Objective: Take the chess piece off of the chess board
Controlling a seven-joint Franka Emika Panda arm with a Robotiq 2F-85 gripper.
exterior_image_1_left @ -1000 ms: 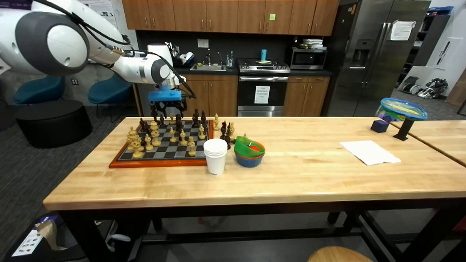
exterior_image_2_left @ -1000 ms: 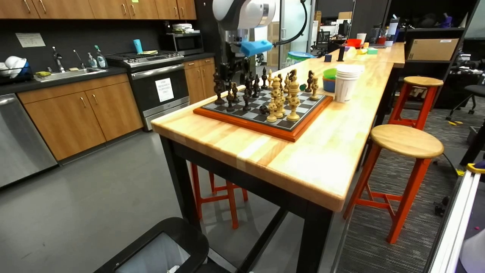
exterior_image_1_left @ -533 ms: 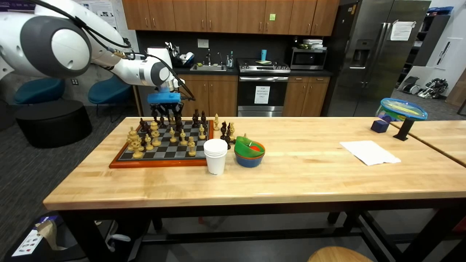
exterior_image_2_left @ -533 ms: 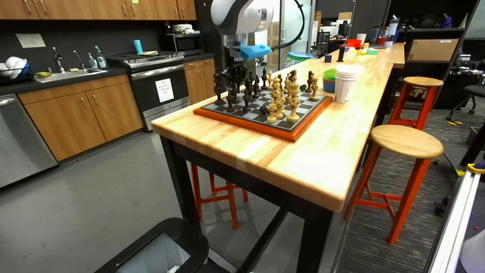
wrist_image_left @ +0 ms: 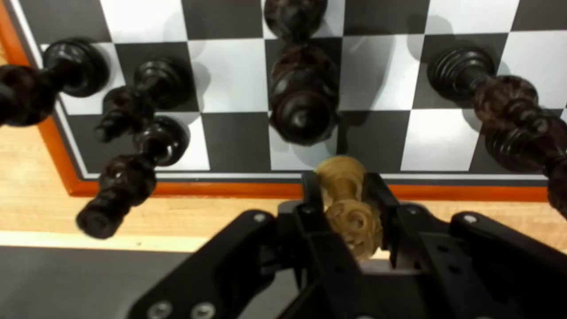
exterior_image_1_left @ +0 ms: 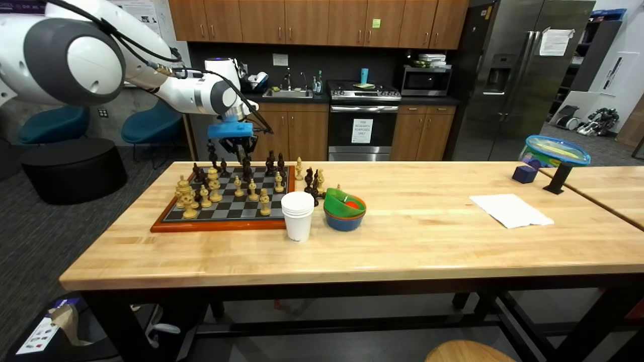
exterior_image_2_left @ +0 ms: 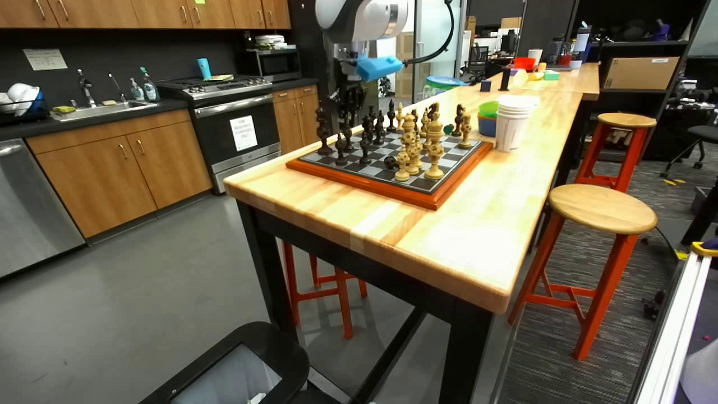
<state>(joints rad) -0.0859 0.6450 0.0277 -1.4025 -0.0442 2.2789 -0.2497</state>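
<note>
In the wrist view, nearly closed jaws clamp a tan piece point(wrist_image_left: 351, 215) over the board's point(wrist_image_left: 230, 190) six o'clock edge. In an exterior view, cups point(exterior_image_1_left: 298, 218) stand at the board's four o'clock. In an exterior view, the board lies on the tabletop point(exterior_image_2_left: 471, 247).

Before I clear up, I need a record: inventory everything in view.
main table: one, light wood, centre
chess board: one, reddish border, on table
held chess piece: one, tan, in hand
other pieces: many, dark and tan, on and beside board
cups: one stack, white, beside board
bowls: several, green, orange, blue, beside cups
sheet: one, white, on table
cube: one, navy, on table
stand: one, black, beside cube
tub: one, blue lid, near cube
stools: several, red legs, near table
bin: one, black, near table
stove: one, silver and black, behind table
fridge: one, grey, near stove
arm: one, white, above hand
hand: one, black, near board edge
</note>
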